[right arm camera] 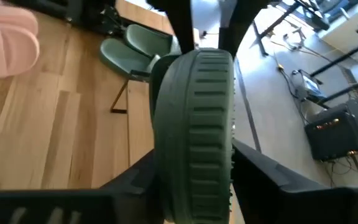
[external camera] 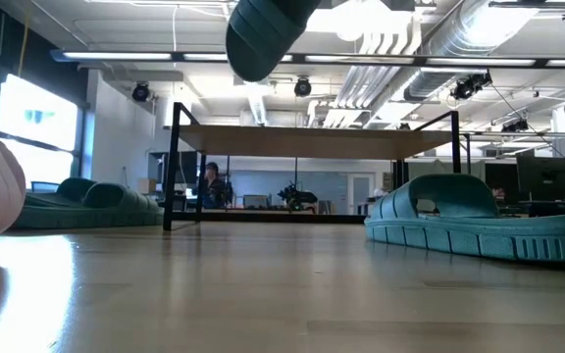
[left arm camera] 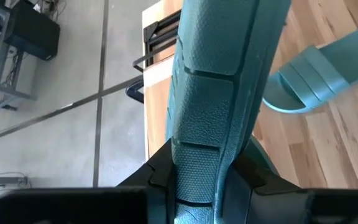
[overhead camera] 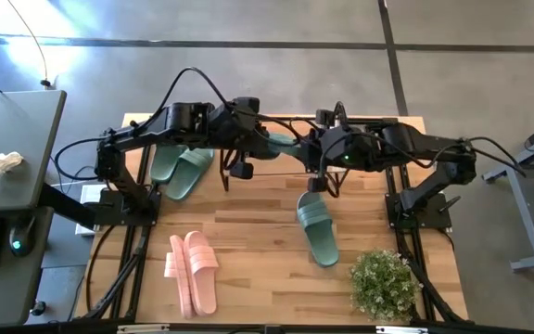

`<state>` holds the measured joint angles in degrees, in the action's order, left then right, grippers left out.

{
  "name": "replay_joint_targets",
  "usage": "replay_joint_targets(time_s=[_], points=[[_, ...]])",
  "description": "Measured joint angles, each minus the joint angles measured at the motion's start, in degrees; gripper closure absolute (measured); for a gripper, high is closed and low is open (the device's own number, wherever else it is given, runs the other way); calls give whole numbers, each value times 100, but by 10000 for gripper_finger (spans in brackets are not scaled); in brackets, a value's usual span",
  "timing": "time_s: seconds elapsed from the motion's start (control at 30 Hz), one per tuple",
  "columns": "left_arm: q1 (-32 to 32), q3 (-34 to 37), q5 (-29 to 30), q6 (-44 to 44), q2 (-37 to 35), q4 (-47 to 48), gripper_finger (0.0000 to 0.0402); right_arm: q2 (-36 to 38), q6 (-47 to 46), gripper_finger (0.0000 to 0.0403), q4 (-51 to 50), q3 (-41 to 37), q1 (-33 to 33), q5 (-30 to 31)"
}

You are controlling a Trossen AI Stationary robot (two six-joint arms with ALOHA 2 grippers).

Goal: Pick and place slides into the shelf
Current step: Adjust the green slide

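Observation:
One sage-green slide (overhead camera: 281,144) is held in the air between both grippers, above the table's far middle; in the low view its end (external camera: 263,34) shows at the top. My left gripper (overhead camera: 253,132) and my right gripper (overhead camera: 316,150) are both shut on it from opposite ends. A green pair (overhead camera: 179,167) lies sole-down at the far left, a single green slide (overhead camera: 318,227) right of centre, and the pink pair (overhead camera: 193,269) near the front. The shelf (external camera: 312,142) stands at the far edge, largely covered by the arms in the high view. My left gripper pinches the green slide's one end between its two fingers, the textured sole (left arm camera: 194,168) facing the camera. The slide is lifted clear and runs on away from the fingers. My right gripper pinches the slide's other, rounded end by its ribbed rim (right arm camera: 194,180), one finger on each side. The slide stands on edge, clear of the table.
A potted plant (overhead camera: 383,283) stands at the table's near right corner. The single green slide (external camera: 479,221) lies close in front of the shelf's right part. Bare wood (overhead camera: 248,223) lies in the table's middle. A desk with a keyboard (overhead camera: 7,167) stands left of the table.

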<state>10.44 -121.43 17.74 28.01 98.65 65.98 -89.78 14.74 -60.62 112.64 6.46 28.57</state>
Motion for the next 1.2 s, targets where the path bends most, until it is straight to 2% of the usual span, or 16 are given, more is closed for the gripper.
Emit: replay_joint_targets(time_s=[0.17, 0.23, 0.43, 0.83, 1.0, 1.13, 1.2], points=[[9, 0, -207, 106, 2, 16, 319, 4, -177, 349, 10, 0, -4, 135], [9, 0, -274, 199, 2, 19, 311, 10, -184, 367, 3, 0, -4, 82], [0, 0, -325, 223, -30, 16, 266, 11, -271, 367, -60, 0, -7, 95], [7, -2, -281, 169, -242, -91, 140, 118, -633, 367, -363, -7, -7, 257], [4, -2, -147, -171, -626, -435, 121, 556, -1508, 367, -408, -7, -197, 245], [4, -13, -126, -275, -934, -616, 122, 1069, -2311, 367, -443, -7, -302, 270], [4, -13, -252, -299, -1003, -569, 126, 1343, -2831, 367, -586, -4, -323, 80]])
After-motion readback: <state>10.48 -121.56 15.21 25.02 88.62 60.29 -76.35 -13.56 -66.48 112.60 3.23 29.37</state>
